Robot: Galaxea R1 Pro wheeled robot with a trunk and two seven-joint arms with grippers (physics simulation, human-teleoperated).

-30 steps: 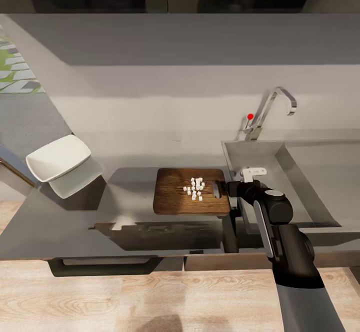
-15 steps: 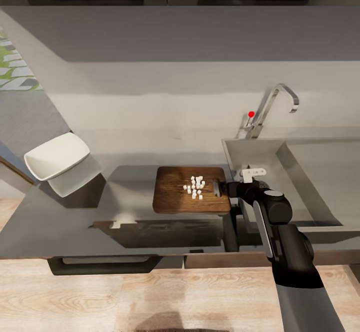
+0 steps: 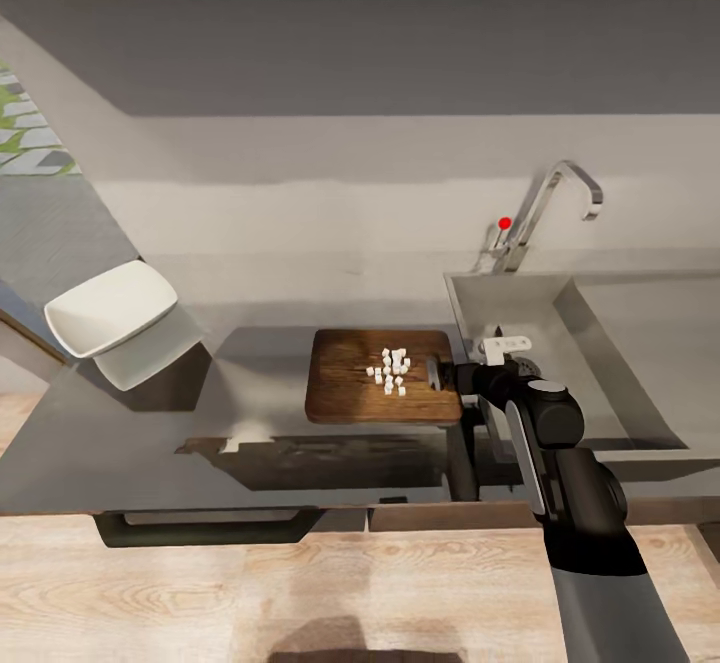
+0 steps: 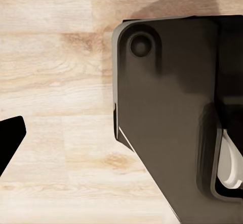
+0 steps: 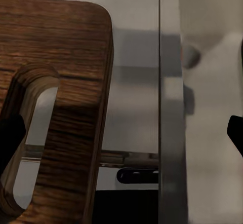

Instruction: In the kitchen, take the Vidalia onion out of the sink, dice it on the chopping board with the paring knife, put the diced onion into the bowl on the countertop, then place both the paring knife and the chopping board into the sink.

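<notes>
Diced onion (image 3: 390, 373) lies on the chopping board (image 3: 345, 393), well apart from the bowl (image 3: 108, 309). The right hand (image 3: 447, 379), fingers apart, hovers at the board's holed end, apparently preparing a grasp.

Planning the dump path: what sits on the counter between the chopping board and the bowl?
Nothing: in the head view the glossy grey countertop between the chopping board and the white bowl is bare, showing only reflections. The diced onion sits on the board.
</notes>
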